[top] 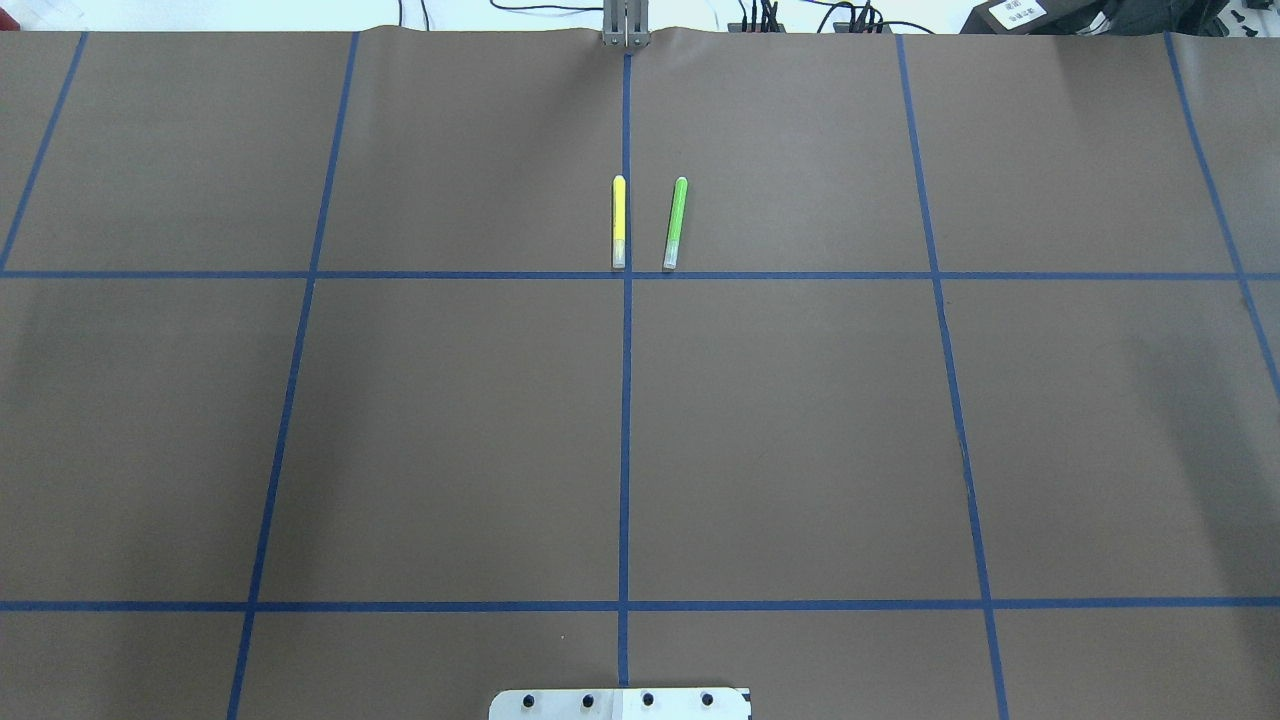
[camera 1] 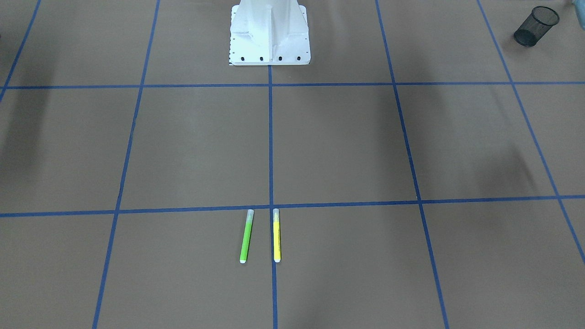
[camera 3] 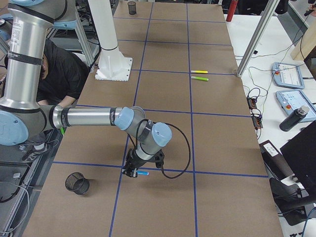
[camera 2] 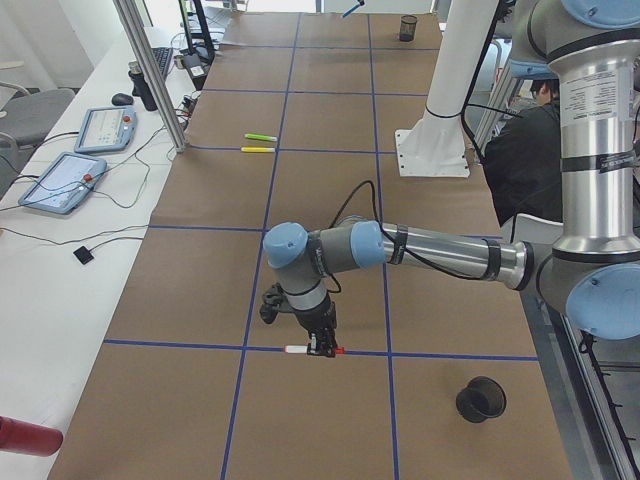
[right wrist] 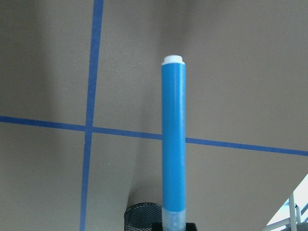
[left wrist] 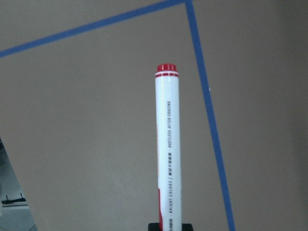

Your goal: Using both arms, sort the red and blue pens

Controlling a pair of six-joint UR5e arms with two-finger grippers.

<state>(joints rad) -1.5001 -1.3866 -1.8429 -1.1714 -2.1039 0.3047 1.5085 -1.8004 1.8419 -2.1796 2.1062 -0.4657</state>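
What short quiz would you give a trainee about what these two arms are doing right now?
1. True or false: the left gripper holds the red pen.
2. Which pen does the right gripper hold? A. black B. blue C. orange
3. Fill in: ___ markers lie on the table, held by neither arm.
Key: 1 true. 2 B, the blue pen. 3 two: the green marker and the yellow marker.
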